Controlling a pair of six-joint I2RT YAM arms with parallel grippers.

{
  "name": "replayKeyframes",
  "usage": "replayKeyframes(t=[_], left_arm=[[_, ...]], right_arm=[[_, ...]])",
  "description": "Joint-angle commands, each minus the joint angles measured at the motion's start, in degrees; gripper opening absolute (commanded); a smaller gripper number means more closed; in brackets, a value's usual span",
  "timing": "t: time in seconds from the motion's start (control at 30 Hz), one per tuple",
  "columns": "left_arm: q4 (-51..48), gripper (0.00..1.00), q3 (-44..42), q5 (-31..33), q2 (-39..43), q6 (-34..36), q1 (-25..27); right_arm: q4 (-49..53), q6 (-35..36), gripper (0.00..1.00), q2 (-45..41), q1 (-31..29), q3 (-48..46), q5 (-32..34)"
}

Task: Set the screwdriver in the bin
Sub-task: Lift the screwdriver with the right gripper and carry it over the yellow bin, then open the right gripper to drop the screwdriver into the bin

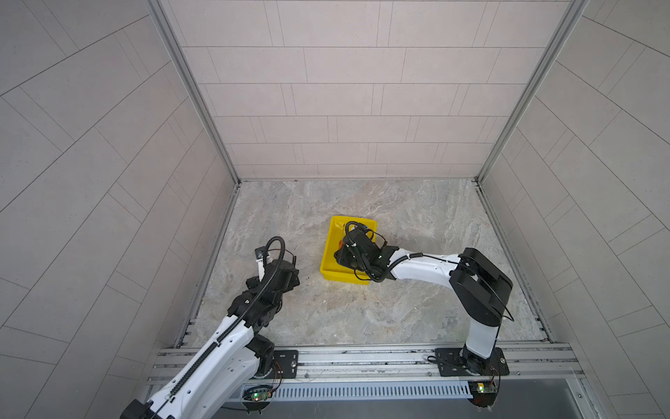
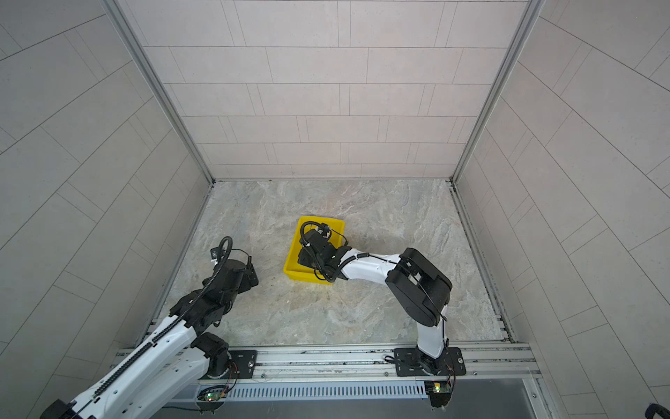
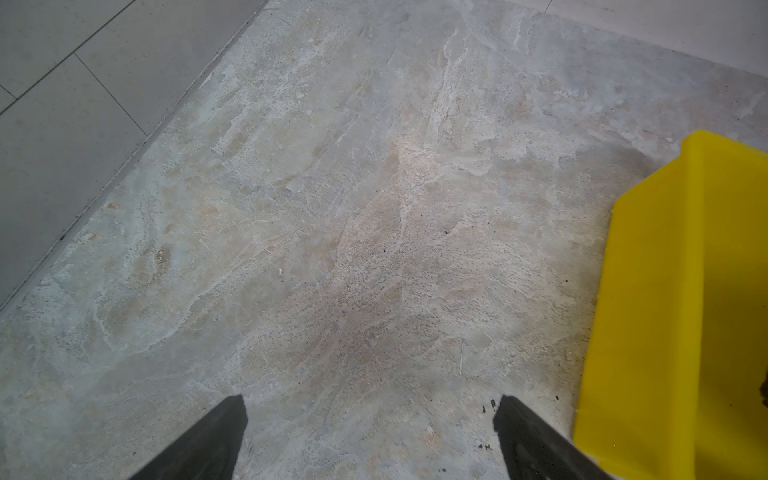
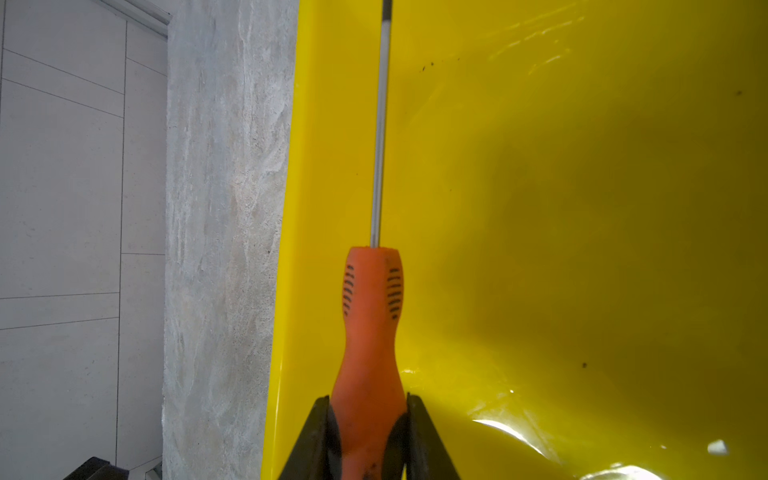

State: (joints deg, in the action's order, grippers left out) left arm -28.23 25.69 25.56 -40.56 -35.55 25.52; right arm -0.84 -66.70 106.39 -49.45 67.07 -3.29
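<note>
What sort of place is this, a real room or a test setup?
Most likely a robot test cell, not a lived-in room. Two white-and-black robot arms are mounted on a grey aluminium rail, and pale tile-patterned wall panels in metal frames box in a marble-look tabletop.

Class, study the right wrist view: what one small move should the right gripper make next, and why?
Probably open the jaws: the right gripper is shut on the screwdriver, whose handle and shaft both sit over the bin, inside its wall.
</note>
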Motion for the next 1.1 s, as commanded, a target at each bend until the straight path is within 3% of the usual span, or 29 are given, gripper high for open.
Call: replayKeyframes(t=[0.0, 0.27, 0.33, 0.53, 0.77, 0.87, 0.97, 1.03, 1.07], left_arm=[[-0.8, 1.0, -0.21, 0.72, -0.81, -0.05, -0.29], [-1.21, 1.0, -0.11, 0.98, -0.72, -0.22, -0.31], [-1.22, 1.0, -0.2, 0.89, -0.44, -0.2, -0.29], [-1.23, 1.0, -0.29, 0.99, -0.31, -0.24, -0.29], [-1.14, 1.0, -0.25, 0.91, -0.44, -0.23, -0.29], [-1.12, 1.0, -0.2, 0.92, -0.61, -0.22, -0.28], [-0.71, 1.0, -0.2, 0.64, -0.96, -0.14, -0.29], [-0.6, 1.0, -0.12, 0.5, -1.37, -0.05, -0.29], [-0.69, 1.0, -0.03, 0.51, -1.6, -0.04, -0.29]], right_arm=[[0.19, -1.61, 0.13, 0.86, 0.1, 1.33, 0.2], [1.32, -1.95, 0.17, 2.77, 0.74, 3.06, 0.31], [1.88, -1.79, 0.21, 2.94, 0.92, 3.41, 0.63], [3.14, -1.29, 0.46, 1.96, 1.02, 3.77, 0.28], [5.91, 1.79, 0.49, -5.03, 1.02, 2.2, 2.28], [9.06, 5.74, 0.49, -10.59, 1.32, 0.85, 3.58], [16.32, 15.49, 0.52, -18.33, 1.98, -0.86, 9.27], [20.55, 23.28, 0.58, -23.77, 2.37, -2.49, 17.51], [22.74, 27.82, 0.68, -26.58, 2.73, -3.53, 22.29]])
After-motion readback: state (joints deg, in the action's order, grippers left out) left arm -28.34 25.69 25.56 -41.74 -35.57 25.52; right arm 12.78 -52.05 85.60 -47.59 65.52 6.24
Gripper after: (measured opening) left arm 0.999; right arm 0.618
